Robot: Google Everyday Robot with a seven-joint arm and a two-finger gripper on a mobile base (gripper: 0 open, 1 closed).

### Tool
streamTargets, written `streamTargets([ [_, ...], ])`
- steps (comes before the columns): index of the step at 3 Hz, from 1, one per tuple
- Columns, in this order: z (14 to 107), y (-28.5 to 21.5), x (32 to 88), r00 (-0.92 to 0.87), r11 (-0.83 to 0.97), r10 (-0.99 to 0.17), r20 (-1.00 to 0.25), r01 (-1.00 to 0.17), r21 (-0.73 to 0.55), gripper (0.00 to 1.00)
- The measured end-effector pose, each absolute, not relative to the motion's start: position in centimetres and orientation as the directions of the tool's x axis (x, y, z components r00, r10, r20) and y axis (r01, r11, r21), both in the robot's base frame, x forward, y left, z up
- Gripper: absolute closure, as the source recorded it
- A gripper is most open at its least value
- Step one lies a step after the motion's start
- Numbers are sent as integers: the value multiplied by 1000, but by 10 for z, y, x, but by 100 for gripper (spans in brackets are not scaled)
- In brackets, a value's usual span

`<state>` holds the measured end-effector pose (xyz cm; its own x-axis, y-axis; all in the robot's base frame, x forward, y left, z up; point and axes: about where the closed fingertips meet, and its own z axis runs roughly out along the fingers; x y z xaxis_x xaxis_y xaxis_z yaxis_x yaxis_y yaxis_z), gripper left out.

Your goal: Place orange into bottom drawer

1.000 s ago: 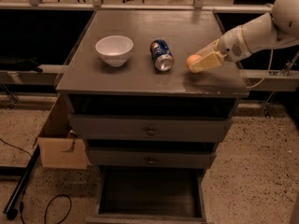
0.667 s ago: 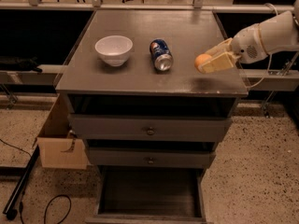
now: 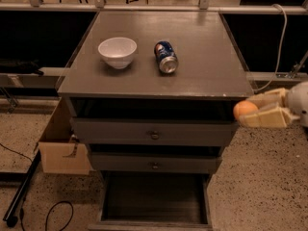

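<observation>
The orange (image 3: 244,109) is a small round fruit held between the pale fingers of my gripper (image 3: 260,110), which is shut on it. The gripper is off the cabinet's right side, just above the level of the top. The bottom drawer (image 3: 154,198) is pulled open at the foot of the cabinet, a wide shallow tray with a dark bare inside, down and to the left of the gripper.
A white bowl (image 3: 118,51) and a blue soda can (image 3: 166,57) lying on its side are on the cabinet top (image 3: 202,66). Two upper drawers with knobs (image 3: 154,135) are slightly ajar. A cardboard box (image 3: 61,148) stands at the left.
My gripper has carried the orange off the cabinet top, moving right and toward the camera past the right edge at about the same height.
</observation>
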<state>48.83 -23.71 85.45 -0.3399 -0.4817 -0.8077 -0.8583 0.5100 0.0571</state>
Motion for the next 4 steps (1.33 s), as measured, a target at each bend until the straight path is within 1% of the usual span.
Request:
streamTargets([
  [1, 837, -254, 468, -387, 540, -465, -796, -837, 91, 100],
  [2, 837, -253, 468, -387, 540, -465, -796, -837, 92, 100],
  [3, 826, -245, 470, -399, 555, -421, -814, -824, 117, 100],
  [4, 789, -227, 455, -430, 607, -315, -846, -777, 169, 100],
])
